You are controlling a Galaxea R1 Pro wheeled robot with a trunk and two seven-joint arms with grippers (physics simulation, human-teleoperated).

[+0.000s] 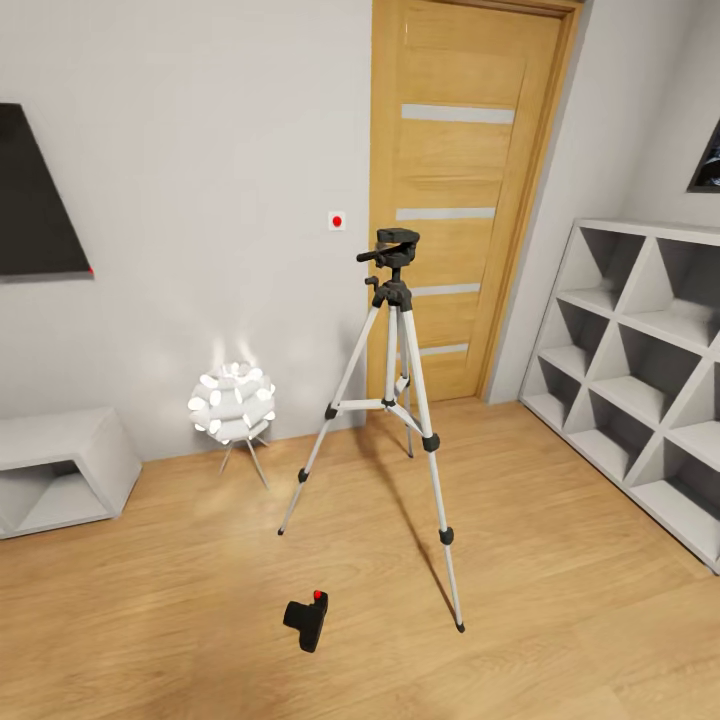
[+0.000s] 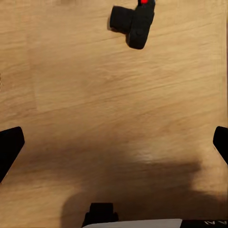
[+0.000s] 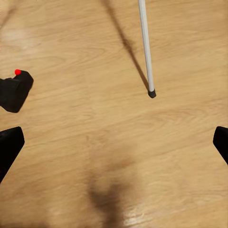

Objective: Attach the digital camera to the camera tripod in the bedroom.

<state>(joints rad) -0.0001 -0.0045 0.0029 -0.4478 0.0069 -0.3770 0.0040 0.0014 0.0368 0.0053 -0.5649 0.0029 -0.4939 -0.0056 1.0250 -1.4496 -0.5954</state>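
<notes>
The digital camera (image 1: 307, 621) lay on the floor (image 1: 560, 560) at seven o'clock from the camera tripod (image 1: 393, 400). Both claws were spread apart, empty; the body should be gripped squarely, sparing the lens.

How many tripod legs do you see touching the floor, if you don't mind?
3: the camera tripod has one leg ending front-right near the digital camera, one front-left toward the lamp, one behind toward the door.

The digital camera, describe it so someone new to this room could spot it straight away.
Facing the wooden door, find the camera tripod on the wood floor. The digital camera lies on the floor before it: small, black, with a red button, unlike the white lamp.
</notes>
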